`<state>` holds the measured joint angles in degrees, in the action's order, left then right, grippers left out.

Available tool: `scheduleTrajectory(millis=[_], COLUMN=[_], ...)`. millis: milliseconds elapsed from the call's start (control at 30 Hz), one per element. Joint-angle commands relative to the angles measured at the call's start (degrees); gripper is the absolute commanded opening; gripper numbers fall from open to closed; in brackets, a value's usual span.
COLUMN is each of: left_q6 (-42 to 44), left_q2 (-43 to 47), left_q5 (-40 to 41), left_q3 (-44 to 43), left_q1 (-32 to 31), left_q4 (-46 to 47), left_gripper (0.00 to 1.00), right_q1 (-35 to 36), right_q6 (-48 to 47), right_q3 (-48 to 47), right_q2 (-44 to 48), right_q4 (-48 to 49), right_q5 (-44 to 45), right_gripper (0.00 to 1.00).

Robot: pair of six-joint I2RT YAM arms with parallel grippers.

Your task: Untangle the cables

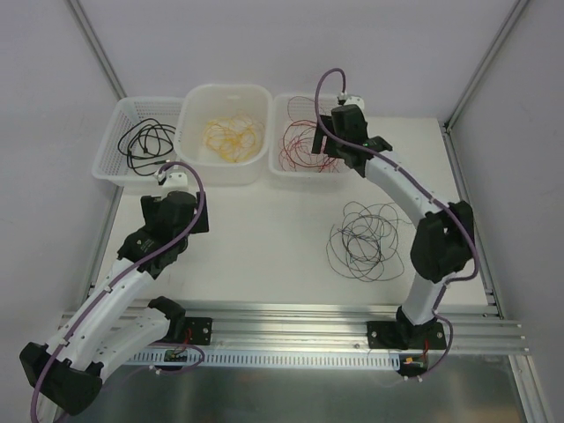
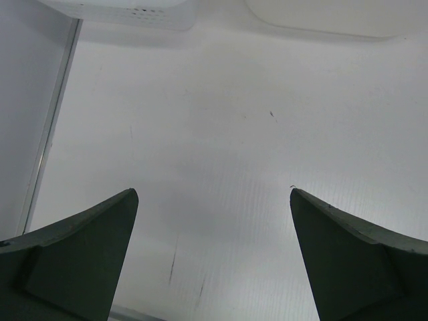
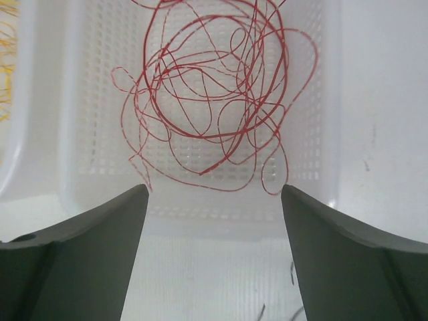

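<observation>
One tangle of red cables (image 3: 214, 100) fills the basket (image 3: 73, 134) just beyond our wide, empty right gripper (image 3: 214, 190); our left gripper (image 2: 212, 192) gapes too; black cables (image 1: 364, 240) lie near the right edge of the table (image 1: 264, 238).

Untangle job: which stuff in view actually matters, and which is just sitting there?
Job:
- red cables in the right basket
- yellow cables in the middle tub
- black cables in the left basket
- black tangle loose on the table

Just there:
- purple arm cable
- metal rail at the near edge
</observation>
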<state>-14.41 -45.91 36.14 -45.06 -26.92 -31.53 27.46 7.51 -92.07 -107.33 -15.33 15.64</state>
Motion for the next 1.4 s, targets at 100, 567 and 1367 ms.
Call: scheduleTrajectory(millis=[100,567,1367], left_q6=[-0.8,-5.0,-22.8], left_q2=[0.4,-4.2,-3.0], left_q5=[-3.0,-24.6,-30.3], left_q3=[-0.1,-1.0,6.5], left_q1=[0.5,0.4,-11.7], left_q4=[1.0,1.9,2.2], left_gripper=[0.99,0.99,0.99], right_q1=[-0.1,-4.5,-13.8], right_q6=[0.1,10.7,10.2], right_q3=[6.5,41.6,60.5], right_q2=[19.9,58.4,40.0], right_q4=[-12.9,-30.1,-5.7], right_q5=[4.6,10.7,-10.2], right_gripper=[0.94,1.0,1.0])
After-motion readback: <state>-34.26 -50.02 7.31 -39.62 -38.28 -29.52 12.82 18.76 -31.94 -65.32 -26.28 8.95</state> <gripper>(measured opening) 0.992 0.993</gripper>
